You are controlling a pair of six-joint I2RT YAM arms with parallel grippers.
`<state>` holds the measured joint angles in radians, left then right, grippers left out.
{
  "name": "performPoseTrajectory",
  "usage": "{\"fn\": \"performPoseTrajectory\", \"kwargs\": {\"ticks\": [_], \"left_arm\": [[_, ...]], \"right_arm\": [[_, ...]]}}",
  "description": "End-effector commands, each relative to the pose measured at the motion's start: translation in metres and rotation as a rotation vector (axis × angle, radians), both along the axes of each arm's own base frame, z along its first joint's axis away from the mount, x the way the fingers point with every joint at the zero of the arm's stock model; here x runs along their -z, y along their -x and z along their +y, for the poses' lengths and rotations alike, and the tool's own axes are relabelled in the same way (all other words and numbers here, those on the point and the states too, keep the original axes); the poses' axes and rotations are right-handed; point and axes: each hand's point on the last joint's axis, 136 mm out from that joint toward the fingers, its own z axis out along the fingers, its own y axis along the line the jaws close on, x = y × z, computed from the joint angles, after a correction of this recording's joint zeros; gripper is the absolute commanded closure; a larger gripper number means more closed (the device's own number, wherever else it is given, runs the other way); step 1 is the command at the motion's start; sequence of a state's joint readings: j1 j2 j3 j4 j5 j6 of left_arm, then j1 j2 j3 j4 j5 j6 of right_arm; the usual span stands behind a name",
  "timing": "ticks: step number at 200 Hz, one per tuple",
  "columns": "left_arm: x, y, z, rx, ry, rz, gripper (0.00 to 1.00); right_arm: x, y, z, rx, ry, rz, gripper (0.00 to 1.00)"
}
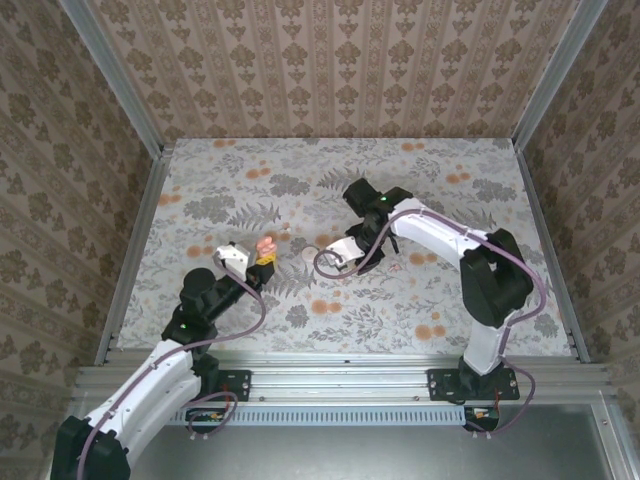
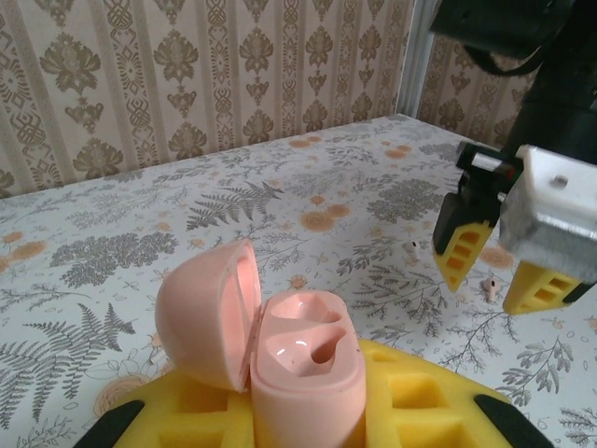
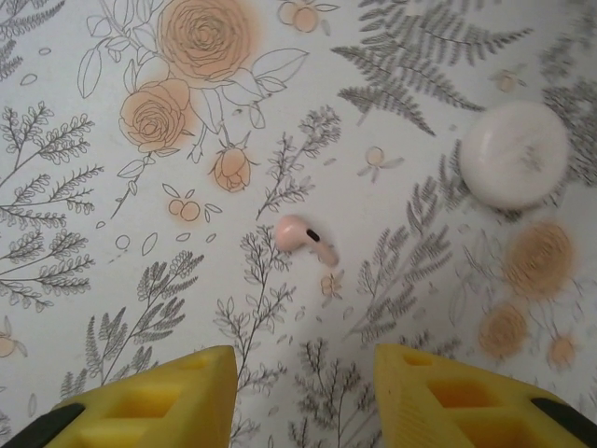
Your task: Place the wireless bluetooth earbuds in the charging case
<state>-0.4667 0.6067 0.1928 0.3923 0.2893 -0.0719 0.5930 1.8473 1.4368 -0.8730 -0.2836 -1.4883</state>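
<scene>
Pink charging case (image 2: 303, 369), pale-pink earbud (image 3: 300, 235), orange-and-grey floral table (image 1: 400, 300).

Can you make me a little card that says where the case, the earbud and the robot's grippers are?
charging case: pink, lid open, slots empty
left gripper: shut on charging case
earbud: lying on flowery table
right gripper: open, above earbud, not touching
white disc: on table, apart from earbud
</scene>
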Motion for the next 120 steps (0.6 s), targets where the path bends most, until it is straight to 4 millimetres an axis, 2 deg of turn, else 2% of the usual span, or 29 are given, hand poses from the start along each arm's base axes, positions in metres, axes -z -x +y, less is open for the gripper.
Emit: {"fn": "performPoseTrajectory", "kwargs": {"ticks": [1,49,84,120], "left_arm": [[0.005,-0.006,0.011,-0.05,-0.005,0.005,0.9],[0.008,-0.01,0.015,-0.072,-0.015,0.012,0.9],[0.009,-0.011,0.018,-0.083,-0.018,0.015,0.9],[0.01,-0.012,0.019,-0.088,-0.02,0.021,0.9]], "right_arm": [[0.012,0.008,0.007,-0.124,0.029,0.03,0.57],[0.036,0.009,0.024,-0.166,0.035,0.114,0.57],[0.054,0.011,0.025,-0.169,0.061,0.158,0.56],[0.062,0.013,0.023,-0.154,0.088,0.199,0.56]]}}
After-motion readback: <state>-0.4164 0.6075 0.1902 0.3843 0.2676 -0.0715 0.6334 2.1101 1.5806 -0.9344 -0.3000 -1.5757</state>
